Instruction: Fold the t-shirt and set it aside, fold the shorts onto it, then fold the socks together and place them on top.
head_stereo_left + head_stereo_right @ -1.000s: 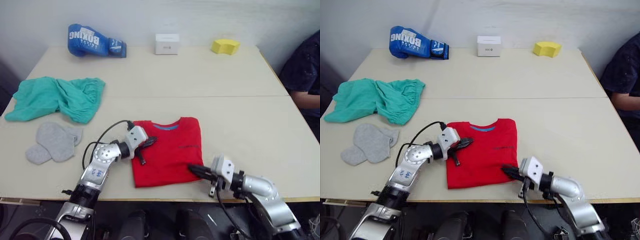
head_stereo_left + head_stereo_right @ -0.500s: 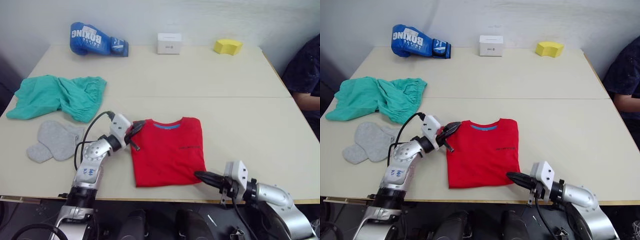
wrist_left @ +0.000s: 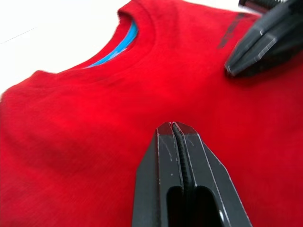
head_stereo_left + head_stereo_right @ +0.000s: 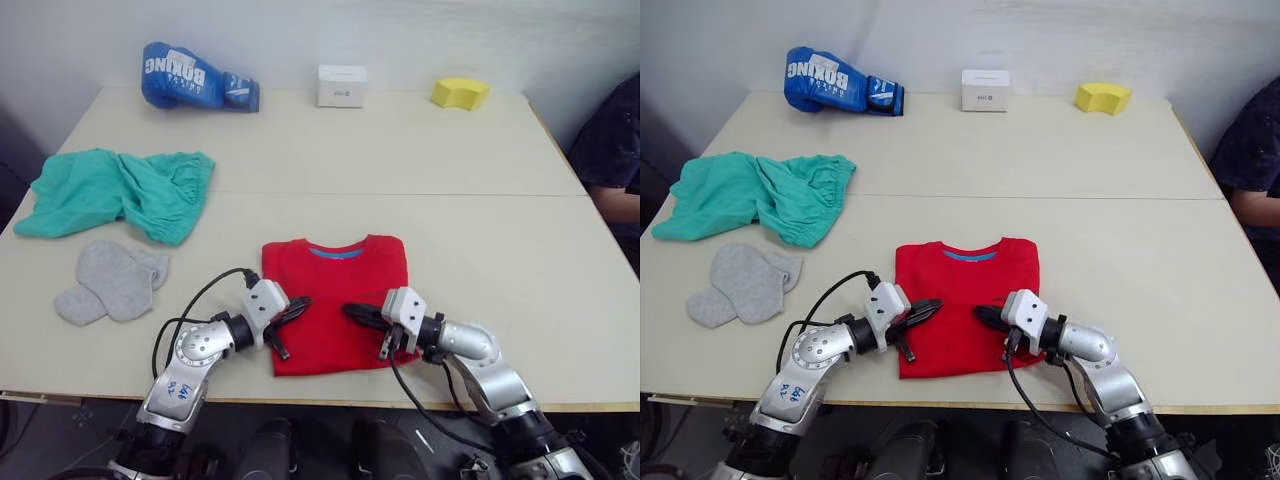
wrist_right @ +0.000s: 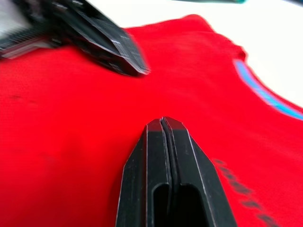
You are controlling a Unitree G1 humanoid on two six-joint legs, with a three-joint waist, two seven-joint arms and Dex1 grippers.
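Observation:
The red t-shirt point(image 4: 336, 295) lies folded into a rectangle near the table's front edge, blue collar band facing away from me. My left gripper point(image 4: 297, 305) rests shut over its left lower part, and my right gripper point(image 4: 354, 312) rests shut over its right lower part, the two tips pointing at each other. In the left wrist view my left gripper point(image 3: 173, 126) hovers just above red cloth with nothing between its fingers; the same holds for my right gripper point(image 5: 163, 121). The teal-green shorts point(image 4: 115, 191) lie crumpled at the far left. The grey socks point(image 4: 108, 283) lie flat in front of them.
A blue boxing glove point(image 4: 195, 78), a small white box point(image 4: 342, 86) and a yellow block point(image 4: 460, 93) stand along the table's point(image 4: 480, 230) far edge. A person's arm point(image 4: 616, 170) is at the right edge.
Both grippers have moved inward over the t-shirt's lower half: the left came down from the collar corner, the right came in from the lower right corner. The shirt looks unchanged.

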